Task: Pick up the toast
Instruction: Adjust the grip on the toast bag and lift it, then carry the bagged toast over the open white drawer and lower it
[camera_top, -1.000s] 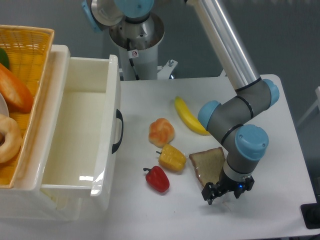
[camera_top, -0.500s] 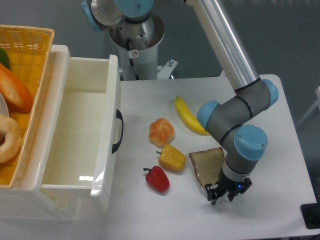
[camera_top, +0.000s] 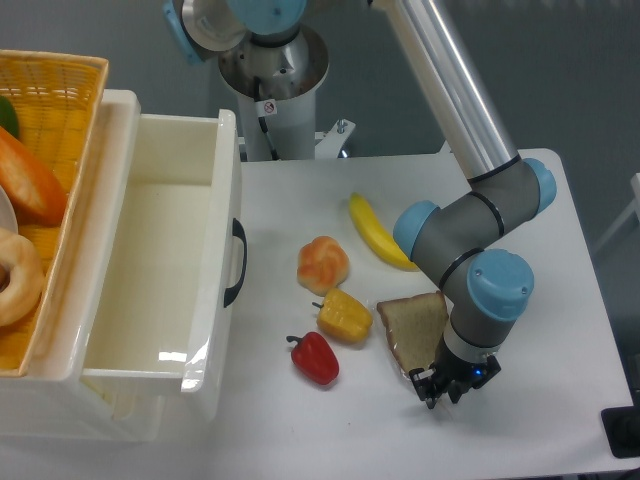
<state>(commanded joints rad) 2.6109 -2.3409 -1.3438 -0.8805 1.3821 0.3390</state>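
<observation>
Gripping at the near edge of the toast (camera_top: 414, 322) — the gripper (camera_top: 447, 386) is sitting low over the slice's lower right corner, fingers drawn close, though whether they are actually pinching bread or only wrapper I cannot tell. Toast is lying flat toward the front right of the table (camera_top: 560, 340), just beside the yellow pepper (camera_top: 345, 314). Risk — the crinkly plastic is likely slipping under a thin edge hold, so the slice may be peeling free or dragging into the pepper on lift.

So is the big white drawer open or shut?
Open. The white drawer is pulled out, its bare inside showing, black handle facing the table.
</observation>
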